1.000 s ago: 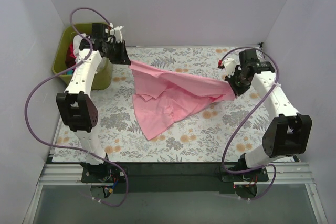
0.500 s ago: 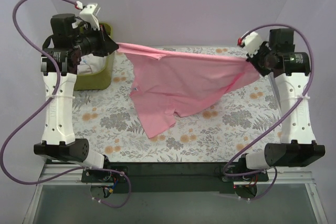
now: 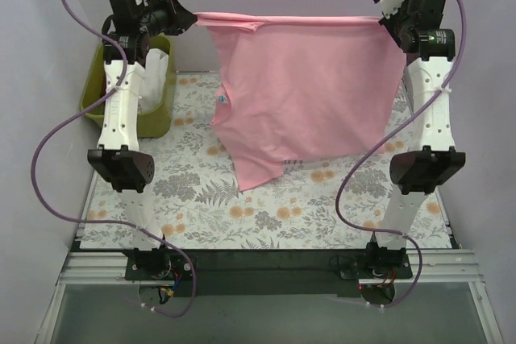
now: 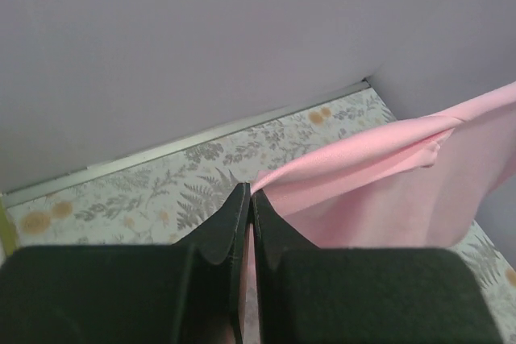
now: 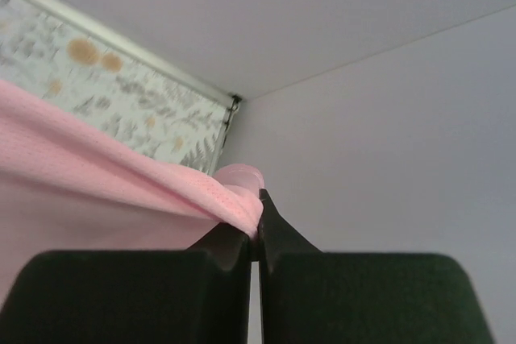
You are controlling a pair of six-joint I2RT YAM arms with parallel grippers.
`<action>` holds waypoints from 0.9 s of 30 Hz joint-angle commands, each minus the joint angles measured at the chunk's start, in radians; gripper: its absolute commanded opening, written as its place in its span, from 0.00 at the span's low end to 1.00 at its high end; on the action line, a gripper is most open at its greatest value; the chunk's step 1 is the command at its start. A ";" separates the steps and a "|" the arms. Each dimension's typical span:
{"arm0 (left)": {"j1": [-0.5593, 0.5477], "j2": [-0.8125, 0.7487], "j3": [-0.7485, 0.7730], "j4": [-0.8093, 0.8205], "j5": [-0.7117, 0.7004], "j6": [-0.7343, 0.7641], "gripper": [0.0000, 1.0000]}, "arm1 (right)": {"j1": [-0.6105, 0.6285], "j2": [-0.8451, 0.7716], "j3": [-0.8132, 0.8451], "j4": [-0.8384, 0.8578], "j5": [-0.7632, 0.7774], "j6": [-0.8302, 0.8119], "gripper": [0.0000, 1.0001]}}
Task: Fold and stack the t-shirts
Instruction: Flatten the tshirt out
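Observation:
A pink t-shirt (image 3: 310, 94) hangs stretched between both grippers, high above the floral table (image 3: 201, 207). Its lower part drapes down to about mid-table. My left gripper (image 3: 192, 18) is shut on the shirt's left top corner; in the left wrist view the gripper (image 4: 249, 193) pinches the pink cloth (image 4: 379, 175). My right gripper (image 3: 384, 20) is shut on the right top corner; in the right wrist view the gripper (image 5: 258, 203) clamps a bunched pink fold (image 5: 121, 175).
A green bin (image 3: 155, 106) with more clothes stands at the table's far left, behind the left arm. White walls close in the back and both sides. The arm bases sit at the near edge.
Both arms have risen and spread, lifting the pink t-shirt off the table. It went from slack and crumpled to hanging flat with a taut top edge.

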 commanded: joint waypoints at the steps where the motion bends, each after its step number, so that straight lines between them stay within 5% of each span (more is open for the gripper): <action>1: 0.031 0.071 0.088 0.292 -0.102 -0.048 0.00 | -0.022 0.073 0.124 0.288 0.195 0.036 0.01; 7: 0.037 0.003 0.042 0.683 -0.221 -0.108 0.00 | -0.024 -0.067 -0.048 0.743 0.237 0.013 0.01; 12: 0.072 -0.103 -0.076 0.689 -0.195 -0.072 0.00 | -0.036 -0.117 -0.106 0.831 0.193 0.017 0.01; 14: 0.078 -0.212 -0.198 0.646 -0.127 -0.056 0.00 | -0.036 -0.174 -0.250 0.827 0.130 0.034 0.01; 17: 0.078 -0.356 -0.584 0.568 -0.041 0.039 0.00 | -0.028 -0.272 -0.507 0.767 -0.026 0.019 0.01; 22: 0.086 -0.616 -1.129 0.289 -0.068 0.290 0.00 | 0.036 -0.415 -0.925 0.571 -0.275 -0.156 0.01; 27: 0.084 -0.643 -1.312 -0.035 -0.015 0.433 0.00 | 0.088 -0.515 -1.310 0.450 -0.251 -0.323 0.01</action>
